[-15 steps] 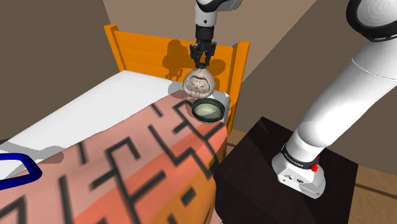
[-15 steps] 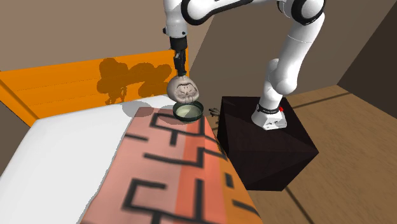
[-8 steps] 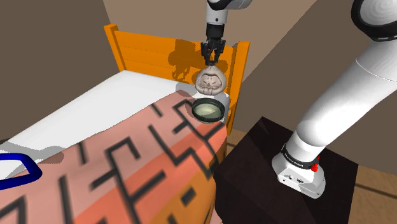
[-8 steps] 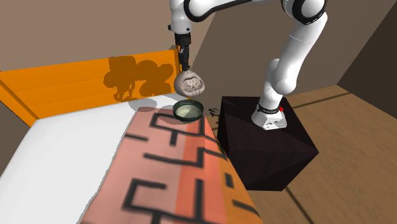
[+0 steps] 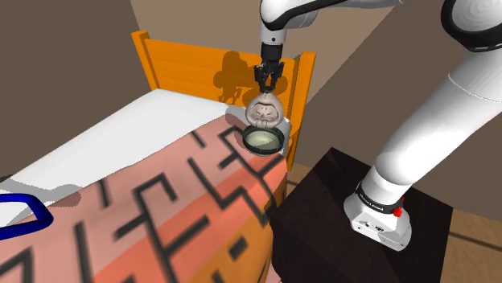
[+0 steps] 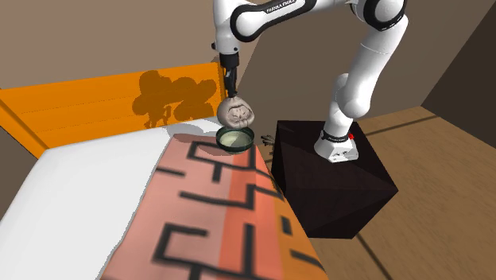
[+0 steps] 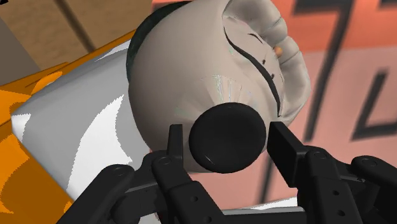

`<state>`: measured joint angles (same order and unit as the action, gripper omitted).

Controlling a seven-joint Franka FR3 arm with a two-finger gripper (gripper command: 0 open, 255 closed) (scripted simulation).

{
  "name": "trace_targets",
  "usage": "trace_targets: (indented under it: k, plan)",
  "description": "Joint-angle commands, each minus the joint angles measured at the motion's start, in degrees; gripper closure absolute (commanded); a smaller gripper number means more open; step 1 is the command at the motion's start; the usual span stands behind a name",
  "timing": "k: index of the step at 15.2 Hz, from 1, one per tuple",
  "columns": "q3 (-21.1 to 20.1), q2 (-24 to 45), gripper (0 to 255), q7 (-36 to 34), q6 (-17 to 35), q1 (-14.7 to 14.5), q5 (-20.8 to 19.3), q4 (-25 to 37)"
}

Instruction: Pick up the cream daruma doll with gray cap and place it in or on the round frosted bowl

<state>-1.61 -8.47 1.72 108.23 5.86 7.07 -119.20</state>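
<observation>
The gripper clamps the doll by its top, at the bowl's twelve o'clock. Lower it straight and centred, then release gently.

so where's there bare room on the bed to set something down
Free: the white sheet between the headboard and the blanket, and the blanket's long stretch from the bowl down to the blue loop. Crowded: the corner by the headboard, where the fingers hold the doll over the bowl.
</observation>
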Motion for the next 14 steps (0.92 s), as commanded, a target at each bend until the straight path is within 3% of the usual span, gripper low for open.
trace_targets:
  k: [1, 14]
  plan:
    - [-0.1, 0.3, 255, 0.1, 1.6, -0.1, 0.1, -1.1]
    - [-0.2, 3.4, 255, 1.2, 11.5, -0.2, 0.6, -8.0]
